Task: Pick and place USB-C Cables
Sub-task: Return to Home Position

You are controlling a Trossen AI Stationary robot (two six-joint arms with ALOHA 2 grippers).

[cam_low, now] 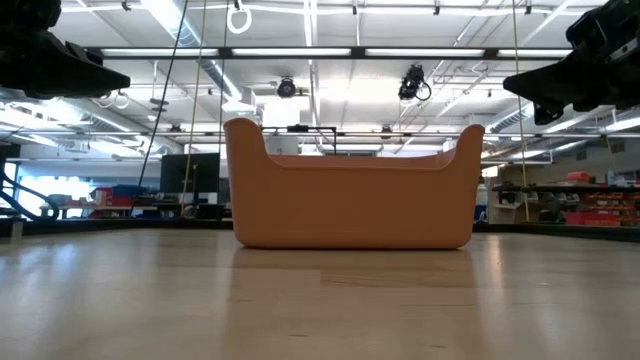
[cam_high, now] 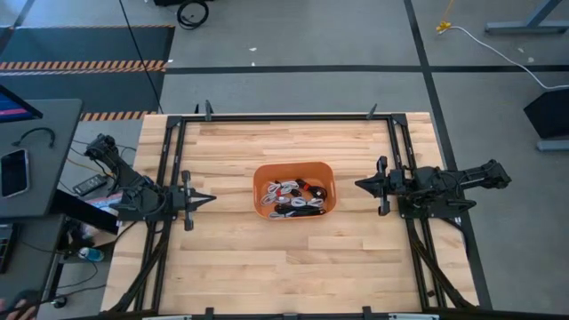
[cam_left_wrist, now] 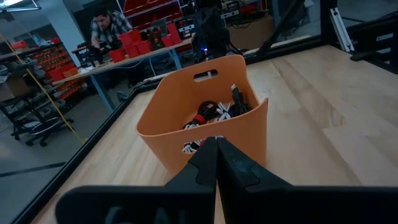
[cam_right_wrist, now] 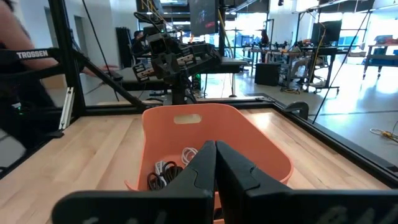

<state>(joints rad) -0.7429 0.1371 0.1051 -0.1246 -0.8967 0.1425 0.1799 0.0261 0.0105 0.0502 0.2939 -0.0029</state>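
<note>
An orange bin stands at the table's middle, also seen as the orange bin, the orange bin and the orange bin. Coiled white and black USB-C cables lie inside it, one with a red band; cables and cables show in the wrist views. My left gripper hovers left of the bin, shut and empty, its tip pointing at the bin. My right gripper hovers to the bin's right, shut and empty, its tip toward the bin.
Bare wooden tabletop lies all around the bin, inside a black frame. A side desk with a phone stands left of the table. A person works at a bench in the room beyond.
</note>
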